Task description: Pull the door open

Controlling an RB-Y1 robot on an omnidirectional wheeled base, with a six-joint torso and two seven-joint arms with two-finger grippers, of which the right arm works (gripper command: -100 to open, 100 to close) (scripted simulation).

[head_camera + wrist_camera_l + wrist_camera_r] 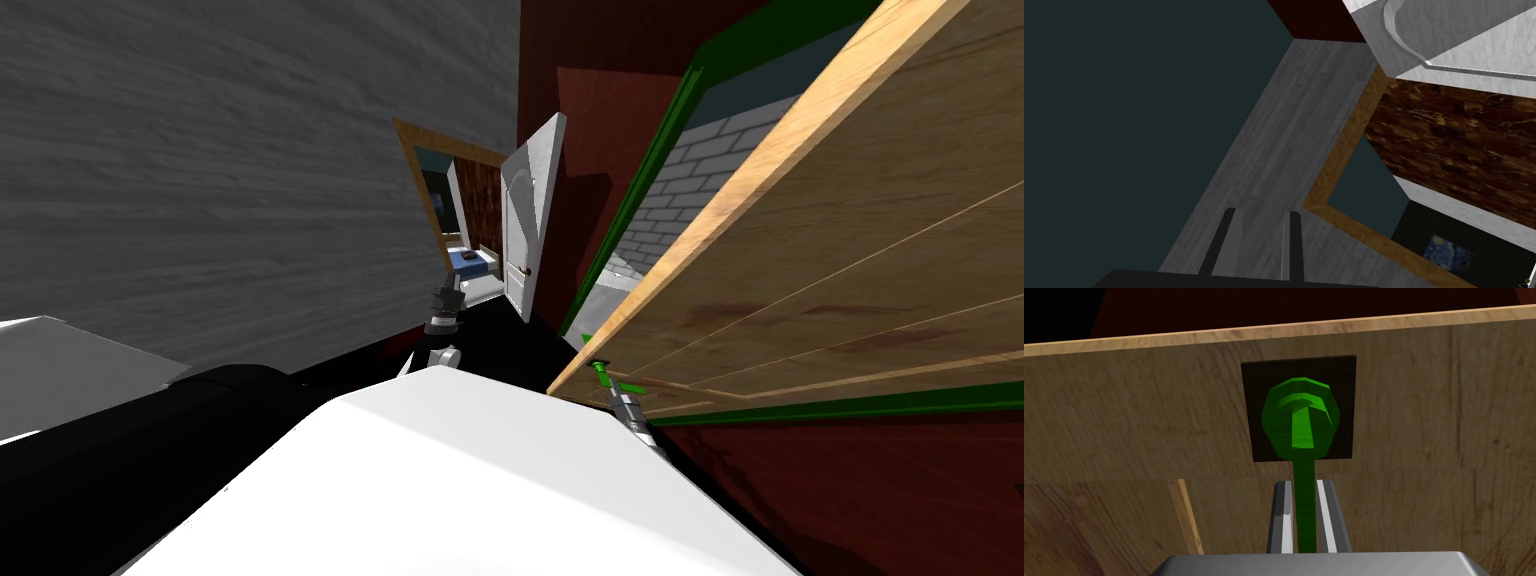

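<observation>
A light wooden door point(850, 260) point(1124, 418) with green trim stands partly open on my right. Its green lever handle point(1303, 508) runs from a round green hub point(1300, 419) on a dark square plate point(1344, 378). My right gripper point(1303, 488) is shut on the lever, one finger pressing each side. In the head view the right gripper point(605, 378) sits at the door's free edge, by the green handle point(600, 368). My left gripper point(447, 297) point(1258, 217) hangs ahead of my chest, fingers parted with nothing between them.
A grey wall point(220, 190) runs along my left. Ahead stands a white door point(528, 230), open, beside a wood-framed doorway point(440, 200) into a room with a bed point(470, 262). Beyond the wooden door's green frame point(640, 190) there is a grey brick wall point(690, 190). Dark red walls lie on the right.
</observation>
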